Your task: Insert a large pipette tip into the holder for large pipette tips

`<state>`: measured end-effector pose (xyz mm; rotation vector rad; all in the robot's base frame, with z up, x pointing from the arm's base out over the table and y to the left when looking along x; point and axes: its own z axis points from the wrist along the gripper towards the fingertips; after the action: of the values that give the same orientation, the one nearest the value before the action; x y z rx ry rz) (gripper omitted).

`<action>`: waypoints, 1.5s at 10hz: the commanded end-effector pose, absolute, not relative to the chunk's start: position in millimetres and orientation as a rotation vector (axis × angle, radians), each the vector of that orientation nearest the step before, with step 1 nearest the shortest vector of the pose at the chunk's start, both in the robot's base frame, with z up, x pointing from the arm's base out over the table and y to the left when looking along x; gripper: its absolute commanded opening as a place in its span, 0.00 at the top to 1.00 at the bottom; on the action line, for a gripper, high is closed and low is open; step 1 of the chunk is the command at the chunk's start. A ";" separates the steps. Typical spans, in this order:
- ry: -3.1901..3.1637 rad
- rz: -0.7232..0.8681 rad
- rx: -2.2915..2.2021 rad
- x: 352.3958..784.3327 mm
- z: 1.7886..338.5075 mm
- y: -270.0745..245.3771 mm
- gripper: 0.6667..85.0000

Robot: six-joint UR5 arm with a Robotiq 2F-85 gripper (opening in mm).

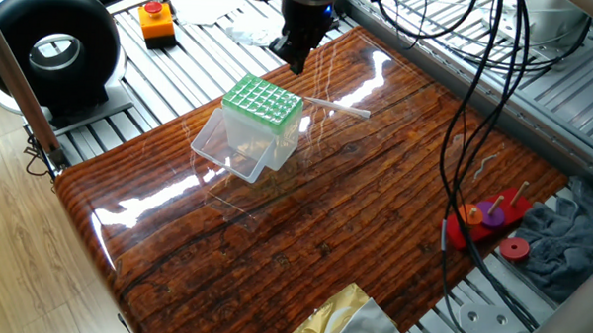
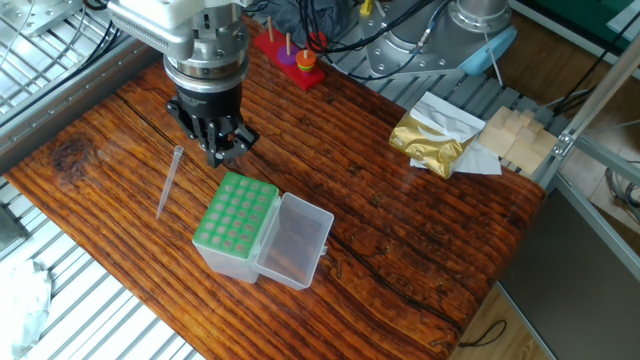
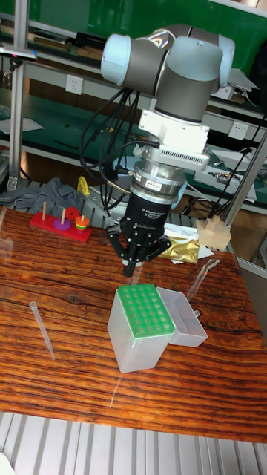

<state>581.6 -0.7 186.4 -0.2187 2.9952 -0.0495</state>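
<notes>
The large pipette tip [image 1: 336, 108] [image 2: 168, 182] [image 3: 41, 326], a slim translucent tube, lies flat on the wooden table beside the holder. The holder for large pipette tips [image 1: 263, 101] [image 2: 236, 212] [image 3: 143, 312] is a clear box with a green gridded top, its clear lid hinged open to one side. My gripper [image 1: 295, 66] [image 2: 222, 155] [image 3: 131, 266] hangs just behind the holder's far edge and a little above it. Its fingers have come together to a point and hold nothing. The tip lies apart from the gripper, untouched.
A red peg toy [image 1: 487, 221] [image 2: 290, 55] [image 3: 63, 223] stands near one table edge. A gold foil bag [image 2: 430, 140] [image 1: 341, 316] lies at another corner. A black round device [image 1: 53, 49] and an orange button box [image 1: 156, 21] sit off the table. Cables [image 1: 476, 113] hang over the table.
</notes>
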 end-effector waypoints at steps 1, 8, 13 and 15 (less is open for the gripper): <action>2.999 -0.032 -0.253 580.1 183.9 -12.3 1.00; 2.950 -0.015 -0.373 566.8 166.1 -66.8 1.00; 2.955 0.001 -0.397 553.3 155.7 -79.7 1.00; 2.981 0.046 -0.345 549.4 153.6 -72.3 1.00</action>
<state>552.7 -77.7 155.2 -0.3823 2.9700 -0.0063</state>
